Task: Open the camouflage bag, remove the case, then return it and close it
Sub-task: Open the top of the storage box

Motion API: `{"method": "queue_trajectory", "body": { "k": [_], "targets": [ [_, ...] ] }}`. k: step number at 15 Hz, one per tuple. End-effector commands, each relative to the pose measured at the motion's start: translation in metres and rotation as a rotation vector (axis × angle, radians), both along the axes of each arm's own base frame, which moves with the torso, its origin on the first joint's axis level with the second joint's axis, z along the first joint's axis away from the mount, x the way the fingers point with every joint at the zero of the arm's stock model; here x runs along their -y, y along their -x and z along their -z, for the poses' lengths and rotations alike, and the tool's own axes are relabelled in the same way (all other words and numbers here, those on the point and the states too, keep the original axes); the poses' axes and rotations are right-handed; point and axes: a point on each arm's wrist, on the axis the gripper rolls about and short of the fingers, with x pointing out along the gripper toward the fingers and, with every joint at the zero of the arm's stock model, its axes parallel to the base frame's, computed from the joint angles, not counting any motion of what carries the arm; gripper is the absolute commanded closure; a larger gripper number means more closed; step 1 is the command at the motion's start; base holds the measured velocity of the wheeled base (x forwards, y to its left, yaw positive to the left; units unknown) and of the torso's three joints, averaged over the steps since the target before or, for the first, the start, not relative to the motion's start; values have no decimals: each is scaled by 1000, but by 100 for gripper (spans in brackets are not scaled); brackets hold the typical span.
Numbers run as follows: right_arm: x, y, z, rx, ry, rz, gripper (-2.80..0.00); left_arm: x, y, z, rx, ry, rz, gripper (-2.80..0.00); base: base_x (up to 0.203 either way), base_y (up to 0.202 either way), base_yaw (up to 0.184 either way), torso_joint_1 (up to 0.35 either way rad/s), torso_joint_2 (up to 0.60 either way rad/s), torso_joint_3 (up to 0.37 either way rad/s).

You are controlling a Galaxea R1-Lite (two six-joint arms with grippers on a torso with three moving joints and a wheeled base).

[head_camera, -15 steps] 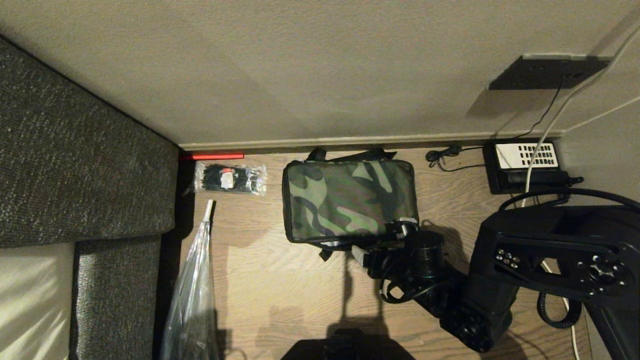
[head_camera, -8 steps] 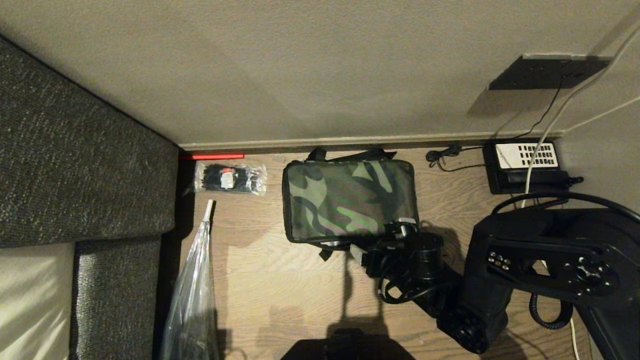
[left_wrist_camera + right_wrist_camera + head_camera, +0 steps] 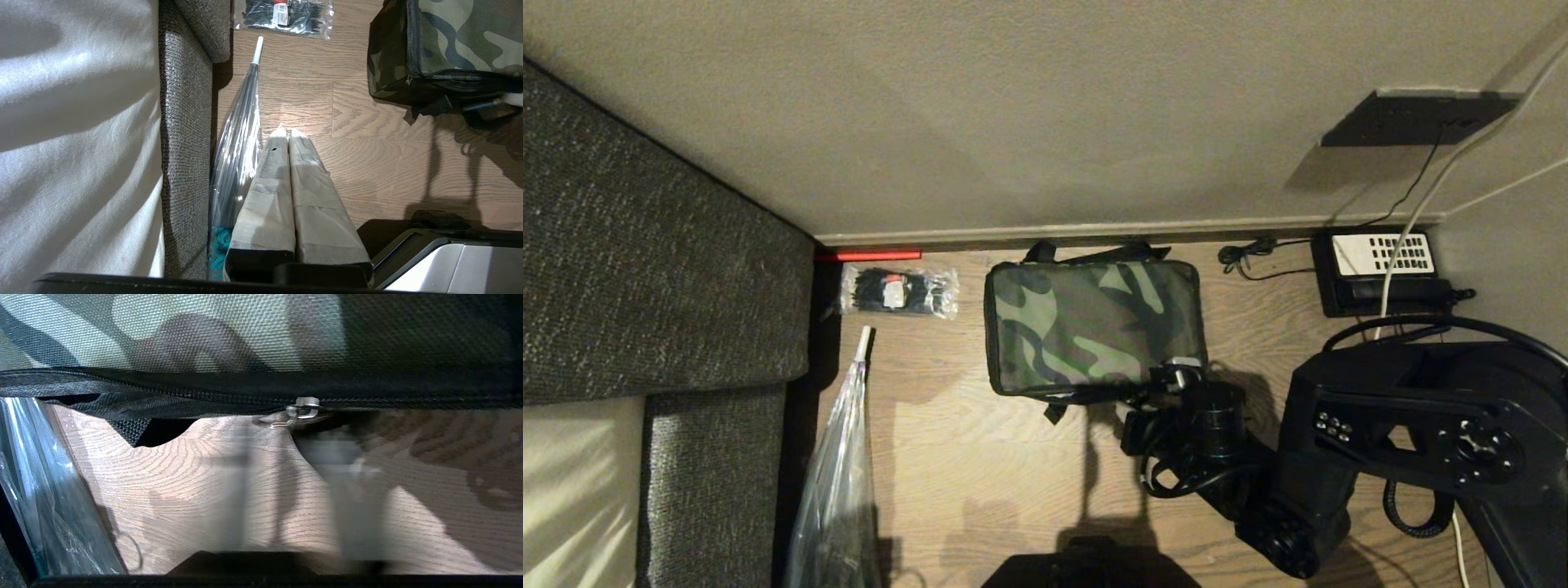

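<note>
The camouflage bag (image 3: 1094, 327) lies zipped shut on the wooden floor by the wall; it also shows in the left wrist view (image 3: 461, 36). My right gripper (image 3: 1156, 392) is at the bag's near right corner. In the right wrist view it (image 3: 294, 445) is smeared by motion, just short of the silver zipper pull (image 3: 304, 408) on the black zipper line of the bag (image 3: 204, 330). The case is hidden. My left gripper (image 3: 286, 130) hangs shut and empty over the floor, left of the bag and beside the umbrella.
A dark sofa (image 3: 645, 269) fills the left. A clear folded umbrella (image 3: 841, 474) leans along it. A packet of black cable ties (image 3: 898, 291) lies left of the bag. A black telephone (image 3: 1380, 269) with cords sits at the right by the wall.
The right arm has crept slightly left, and its gripper looks narrower at the bag's corner than before. The bag has not moved.
</note>
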Motion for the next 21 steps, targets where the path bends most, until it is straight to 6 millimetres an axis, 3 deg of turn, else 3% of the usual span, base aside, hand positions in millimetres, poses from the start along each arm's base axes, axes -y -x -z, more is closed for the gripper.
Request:
{"method": "queue_trajectory", "body": {
  "k": [1,13,16,21],
  "targets": [
    [0,0,-1,6,-6,1,0,0,0,1,-1,0,0,0,0,0,0,0,0,0],
    [8,11,-2,-14,28,-6,0,0,0,1,-3,0,0,0,0,0,0,0,0,0],
    [33,19,-12,-21,81,-11,0,0,0,1,-1,0,0,0,0,0,0,0,0,0],
    [34,19,-13,-20,85,-14,0,0,0,1,-1,0,0,0,0,0,0,0,0,0]
  ]
}}
